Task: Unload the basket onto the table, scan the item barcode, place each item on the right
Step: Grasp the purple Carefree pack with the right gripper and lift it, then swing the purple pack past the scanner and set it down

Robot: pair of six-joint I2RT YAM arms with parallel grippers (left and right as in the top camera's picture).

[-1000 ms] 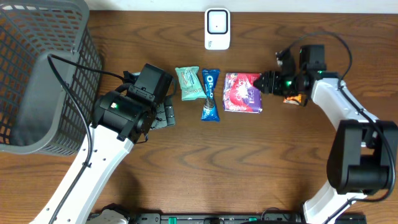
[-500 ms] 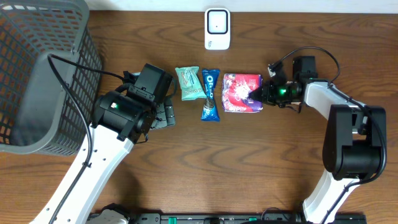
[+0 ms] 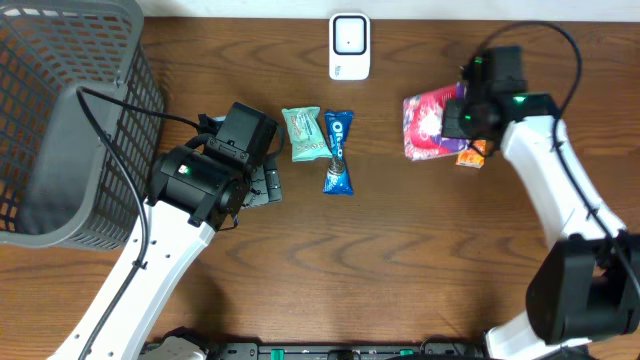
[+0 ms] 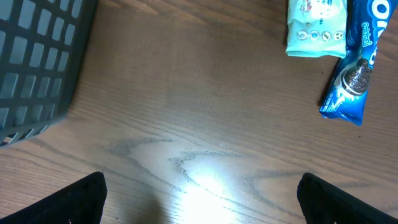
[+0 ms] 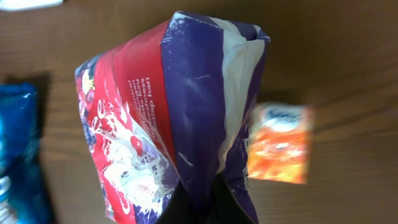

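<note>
Wooden desk [image 3: 400, 260] below, the right claw [image 3: 460, 113] is clamped on the red-and-purple snack bag [image 3: 428, 125], held up near the white scanner [image 3: 349, 45], so pickup looks done and presenting its barcode remains, while the left claw [image 3: 262, 184] hangs with jaws apart

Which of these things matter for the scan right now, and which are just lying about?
In the job: red and purple packet, pinched by the right gripper; white scanner.
Lying about: mint-green packet; Oreo packet; orange packet; grey basket.
</note>
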